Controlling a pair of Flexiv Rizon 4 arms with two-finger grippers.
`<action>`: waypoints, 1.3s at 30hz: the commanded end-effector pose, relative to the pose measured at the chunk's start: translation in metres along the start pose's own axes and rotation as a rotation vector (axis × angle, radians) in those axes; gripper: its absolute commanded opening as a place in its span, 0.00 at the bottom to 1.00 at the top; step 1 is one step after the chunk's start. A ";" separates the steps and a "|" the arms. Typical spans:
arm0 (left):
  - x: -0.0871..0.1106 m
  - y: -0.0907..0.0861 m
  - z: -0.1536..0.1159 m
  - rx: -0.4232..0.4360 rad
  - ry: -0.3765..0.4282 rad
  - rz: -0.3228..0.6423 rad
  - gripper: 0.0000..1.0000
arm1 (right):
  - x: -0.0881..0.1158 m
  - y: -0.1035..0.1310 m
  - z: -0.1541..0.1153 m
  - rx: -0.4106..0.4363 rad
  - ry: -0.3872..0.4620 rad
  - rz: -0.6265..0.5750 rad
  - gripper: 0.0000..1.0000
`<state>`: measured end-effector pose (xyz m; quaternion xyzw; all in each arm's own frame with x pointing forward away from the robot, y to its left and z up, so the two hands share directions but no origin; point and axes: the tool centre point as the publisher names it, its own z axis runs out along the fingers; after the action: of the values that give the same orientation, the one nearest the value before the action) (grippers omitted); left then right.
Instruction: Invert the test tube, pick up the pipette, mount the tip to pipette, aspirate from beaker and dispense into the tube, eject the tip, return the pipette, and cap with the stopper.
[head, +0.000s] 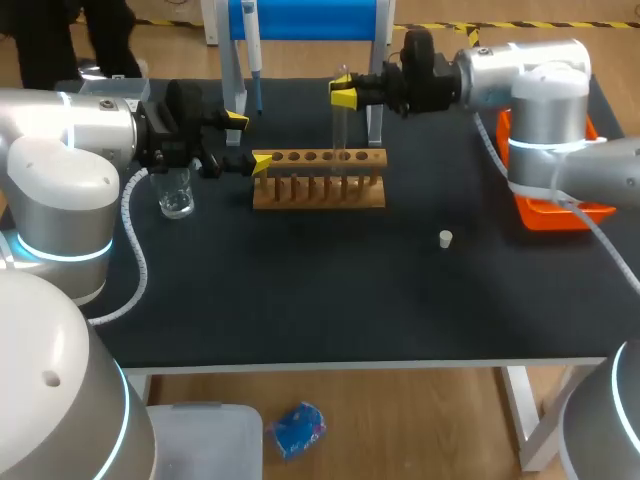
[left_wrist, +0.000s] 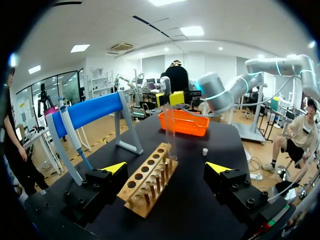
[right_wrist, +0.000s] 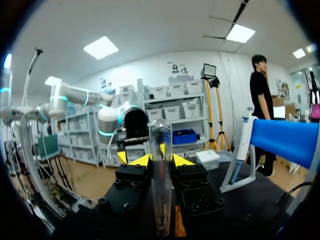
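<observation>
**Q:** Where are the edges and the room to move?

**A:** The black counter (head: 330, 300) carries a wooden rack with a row of holes (head: 320, 180) in its far half, long side running left to right. The near edge lies well apart from the rack. A small white stopper (head: 446, 238) sits between them, to the right. An orange plastic tray (head: 555, 212) lies at the right edge. A clear glass beaker (head: 175, 192) stands just left of the rack. At the far edge a white-and-blue pipette (head: 252, 50) hangs on a blue-barred stand (head: 310, 18).

**Q:** How does the tube lie?

**A:** The clear glass test tube (head: 341, 120) has its long axis vertical, over the right half of the rack. Its lower end is at the holes; whether it sits inside one cannot be told. In the right wrist view its upper end looks rounded.

**Q:** And the pincers?

**A:** The right pincer (head: 343, 96) pinches the tube near its top, one yellow tip on either side (right_wrist: 161, 159). The left pincer (head: 249, 143) is spread wide, with nothing between its tips (left_wrist: 166, 167).
</observation>
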<state>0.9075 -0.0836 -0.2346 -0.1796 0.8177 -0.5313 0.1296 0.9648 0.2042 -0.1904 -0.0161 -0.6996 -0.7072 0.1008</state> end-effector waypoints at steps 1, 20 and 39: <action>0.000 0.001 0.000 0.006 -0.002 0.002 1.00 | -0.009 0.005 -0.007 -0.150 0.002 0.722 0.00; 0.000 0.001 0.000 0.006 -0.002 0.002 1.00 | -0.011 0.016 0.001 -0.130 0.074 1.170 0.00; 0.000 0.001 0.000 0.006 -0.002 0.002 1.00 | -0.016 -0.012 -0.017 0.021 0.108 1.503 0.00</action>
<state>0.9075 -0.0836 -0.2346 -0.1796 0.8177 -0.5313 0.1296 0.9750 0.1899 -0.2030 -0.4068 -0.5162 -0.5287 0.5372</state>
